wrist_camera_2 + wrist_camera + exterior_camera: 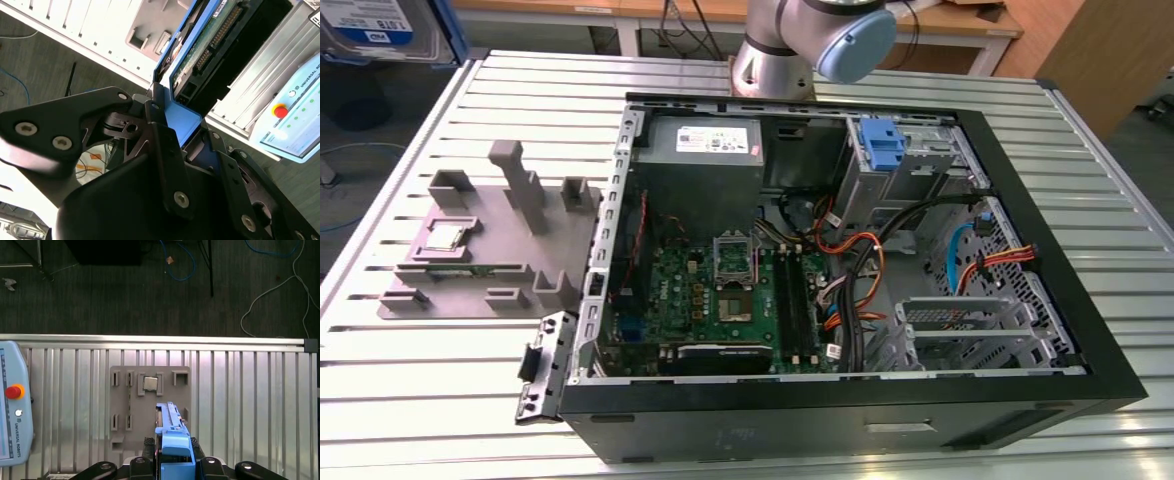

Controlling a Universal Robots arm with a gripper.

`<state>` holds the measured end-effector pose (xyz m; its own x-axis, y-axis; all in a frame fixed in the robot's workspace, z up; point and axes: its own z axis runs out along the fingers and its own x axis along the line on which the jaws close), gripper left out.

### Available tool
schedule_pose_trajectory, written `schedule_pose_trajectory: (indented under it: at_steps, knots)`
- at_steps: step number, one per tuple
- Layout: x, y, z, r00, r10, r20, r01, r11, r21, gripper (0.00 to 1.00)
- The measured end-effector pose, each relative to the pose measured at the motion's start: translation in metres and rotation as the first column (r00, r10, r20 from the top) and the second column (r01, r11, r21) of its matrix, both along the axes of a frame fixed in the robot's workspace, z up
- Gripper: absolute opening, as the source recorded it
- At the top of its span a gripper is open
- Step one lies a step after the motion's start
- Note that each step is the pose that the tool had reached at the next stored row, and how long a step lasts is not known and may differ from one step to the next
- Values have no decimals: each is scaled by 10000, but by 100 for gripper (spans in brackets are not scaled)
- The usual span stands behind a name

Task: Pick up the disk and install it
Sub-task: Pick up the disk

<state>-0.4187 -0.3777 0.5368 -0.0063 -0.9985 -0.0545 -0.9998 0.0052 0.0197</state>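
Clenched on the blue side rail, the gripper [172,452] holds the disk [169,422] edge-on over the grey fixture tray [120,405], as we see in both wrist views. In the second wrist view we see the disk's green circuit board [205,45]. In the exterior view, the tray with its small square chip [447,237] lies at nine o'clock of the open computer case [854,410]. The arm's base [771,70] stands at the case's twelve o'clock.
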Motion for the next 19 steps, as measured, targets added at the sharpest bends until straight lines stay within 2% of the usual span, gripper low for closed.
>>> schedule_pose_trajectory:
  at_steps: [19]
  knots:
    - [150, 0, -1, 10000, 0, 1, 0, 10000, 1, 37]
